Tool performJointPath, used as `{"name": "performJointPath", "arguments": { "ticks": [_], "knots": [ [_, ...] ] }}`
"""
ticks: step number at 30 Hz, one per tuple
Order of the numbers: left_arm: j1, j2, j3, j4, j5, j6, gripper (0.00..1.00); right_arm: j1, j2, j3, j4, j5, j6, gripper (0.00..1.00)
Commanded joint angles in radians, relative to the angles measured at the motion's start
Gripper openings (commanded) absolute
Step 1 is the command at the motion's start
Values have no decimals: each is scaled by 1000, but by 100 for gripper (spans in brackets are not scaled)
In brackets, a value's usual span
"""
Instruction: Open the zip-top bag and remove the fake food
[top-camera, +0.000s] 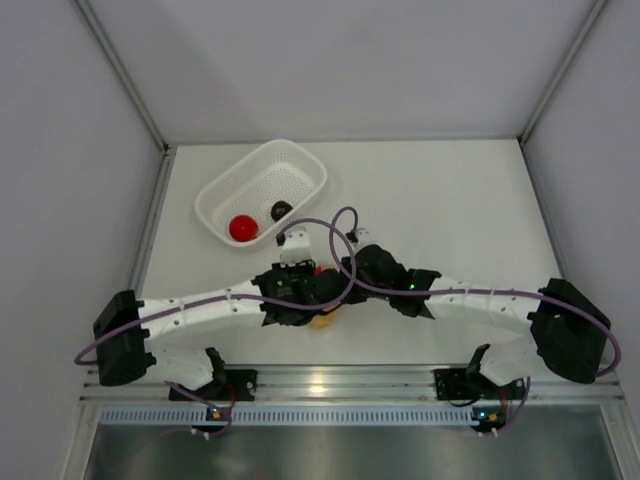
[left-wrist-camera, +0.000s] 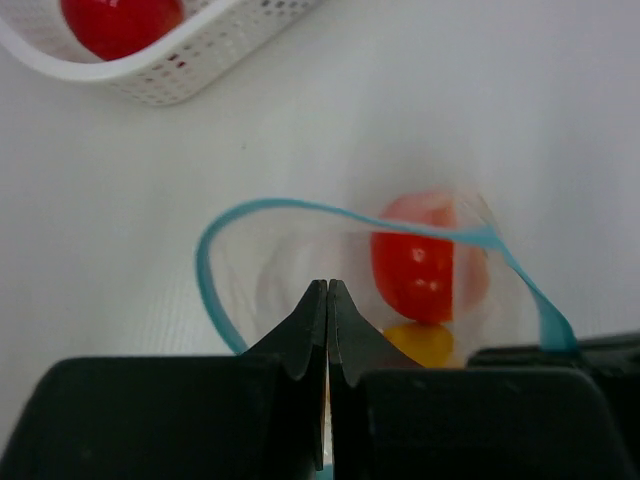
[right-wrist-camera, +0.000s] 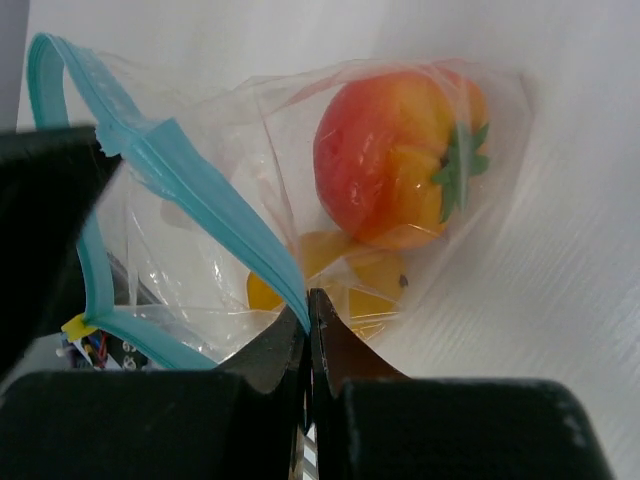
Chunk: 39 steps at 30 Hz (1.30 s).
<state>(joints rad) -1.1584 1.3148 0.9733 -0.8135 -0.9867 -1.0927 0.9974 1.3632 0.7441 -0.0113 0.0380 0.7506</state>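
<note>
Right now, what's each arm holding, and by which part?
Only the right gripper holds the zip-top bag by its blue zip strip; the left gripper, jaws shut, is empty at the open mouth.

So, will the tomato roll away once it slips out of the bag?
Probably: the toy tomato looks round and glossy, and the table is smooth. Its flat green top may stop it soon. The zip-top bag looks too floppy to guide it.

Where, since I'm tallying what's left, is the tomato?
The tomato lies inside the zip-top bag, above the yellow piece in the right wrist view; the right gripper alone holds the bag mid-table, nearer than the white basket.
</note>
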Motion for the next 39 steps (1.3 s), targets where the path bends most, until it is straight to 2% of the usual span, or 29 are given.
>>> {"name": "performJointPath", "arguments": {
  "ticks": [1,4,7,14,16,26,35,39],
  "knots": [
    [-93,50,96,-9,5,-47,0,-9,-68,-15,15,71,3,0],
    [-152,118,146,-9,-4,-75,0,-9,-134,-34,-54,132,-10,0],
    [-167,174,177,-7,-27,-85,14,-11,-187,-55,-87,158,-17,0],
    [-155,242,208,72,28,-23,30,-13,-318,-146,-139,201,-11,0],
    [-153,267,206,109,52,2,44,-14,-345,-173,-150,204,-7,0],
    [-98,377,234,232,100,89,45,-13,-427,-239,-131,157,3,0],
    [-24,434,223,287,91,117,55,-13,-398,-250,-75,85,4,0],
    [8,434,173,378,143,148,66,-11,-375,-249,-58,69,-2,0]
  ]
}}
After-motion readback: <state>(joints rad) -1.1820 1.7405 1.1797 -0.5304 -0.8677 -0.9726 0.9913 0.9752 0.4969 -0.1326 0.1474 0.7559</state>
